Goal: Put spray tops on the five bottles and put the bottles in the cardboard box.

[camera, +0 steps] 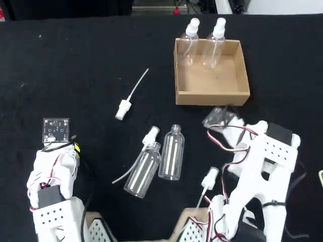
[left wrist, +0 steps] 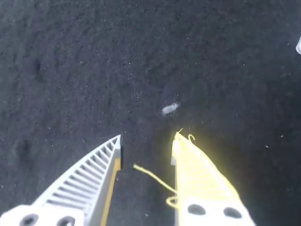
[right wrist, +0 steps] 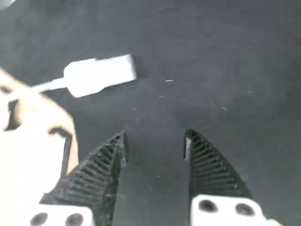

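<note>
Right wrist view has the right gripper (right wrist: 155,136) hanging over bare black table (right wrist: 235,56), jaws a fair way apart, nothing between them and nothing touching them. A loose spray top (right wrist: 101,75) lies just ahead of the tips, close but not in reach of a pinch. Left gripper (left wrist: 148,141) is the same story: spread open, empty, parked over the cloth well away from everything.

Moving out in the high view, mid-table there's an uncapped bottle (camera: 171,154) lying beside a second bottle (camera: 143,172). That one has a sprayer head (camera: 151,136) at its neck, but the tube seems to run outside, so I'd say it's not fitted. Farther left is a third spray top (camera: 123,109). The shiny thing by the right arm is just its own wrist camera board.

At the far end, the cardboard box (camera: 212,96) holds two capped bottles (camera: 189,48).

So I reckon two done, three to go. Next move looks like grabbing the near top by its head, not the skinny tube, while the other arm steadies a bottle.
</note>
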